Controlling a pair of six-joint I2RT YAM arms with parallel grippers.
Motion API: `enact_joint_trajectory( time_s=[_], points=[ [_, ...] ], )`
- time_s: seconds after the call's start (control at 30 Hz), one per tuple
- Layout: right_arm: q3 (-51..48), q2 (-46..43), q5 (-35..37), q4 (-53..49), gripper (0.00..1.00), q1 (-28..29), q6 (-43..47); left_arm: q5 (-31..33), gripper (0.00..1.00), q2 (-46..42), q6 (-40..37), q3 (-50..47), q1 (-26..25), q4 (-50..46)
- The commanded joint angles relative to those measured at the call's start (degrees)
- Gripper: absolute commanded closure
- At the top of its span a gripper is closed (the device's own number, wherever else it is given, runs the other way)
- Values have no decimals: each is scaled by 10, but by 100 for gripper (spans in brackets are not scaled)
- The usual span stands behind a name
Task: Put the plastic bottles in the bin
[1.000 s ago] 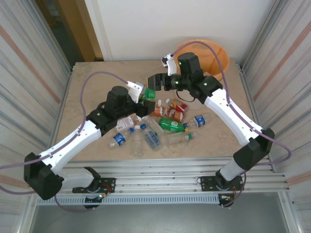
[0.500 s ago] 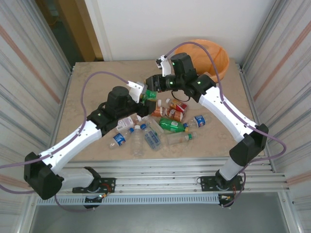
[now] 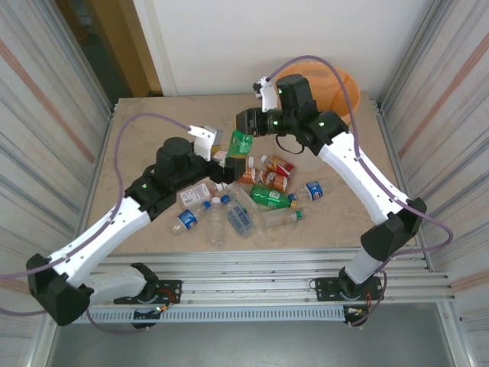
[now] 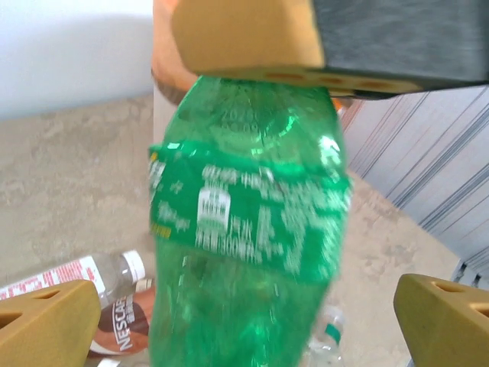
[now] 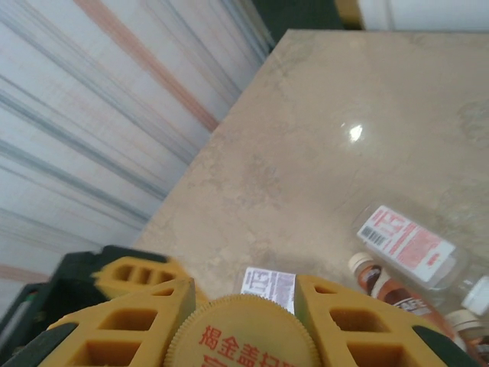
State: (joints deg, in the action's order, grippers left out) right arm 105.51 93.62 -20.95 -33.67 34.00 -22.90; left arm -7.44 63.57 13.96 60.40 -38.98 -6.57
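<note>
A green plastic bottle (image 3: 241, 144) hangs above the pile of plastic bottles (image 3: 256, 200) in the middle of the table. My right gripper (image 3: 246, 124) is shut on its yellow cap (image 5: 244, 336), with a yellow finger (image 5: 122, 329) on each side. My left gripper (image 3: 229, 157) is open around the bottle's lower body (image 4: 244, 229), its fingers (image 4: 46, 325) wide apart and clear of the plastic. The bin (image 3: 345, 82), lined in orange, stands at the far right corner, partly hidden behind the right arm.
A brown Nescafe bottle (image 4: 114, 325) and a clear one with a red and white label (image 5: 405, 245) lie below the held bottle. Striped curtains close in both sides of the table. Bare tabletop (image 3: 153, 130) lies at the far left.
My right gripper closed on the green bottle's cap. My left gripper then opened, let go of the bottle's body and rose a little.
</note>
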Motion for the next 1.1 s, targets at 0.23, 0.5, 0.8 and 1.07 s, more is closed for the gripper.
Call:
enact_joint_trajectory(
  time_s=[0.23, 0.5, 0.8, 1.07],
  points=[
    [168, -20, 49, -51, 94, -107, 51, 70, 1, -87, 7, -26, 0, -13],
    [274, 37, 65, -50, 97, -234, 36, 137, 1, -116, 13, -52, 0, -41],
    [336, 146, 58, -56, 98, -305, 29, 179, 1, -130, 14, -57, 1, -83],
    [337, 211, 37, -61, 98, -313, 36, 212, 1, -131, 25, -59, 7, -128]
  ],
)
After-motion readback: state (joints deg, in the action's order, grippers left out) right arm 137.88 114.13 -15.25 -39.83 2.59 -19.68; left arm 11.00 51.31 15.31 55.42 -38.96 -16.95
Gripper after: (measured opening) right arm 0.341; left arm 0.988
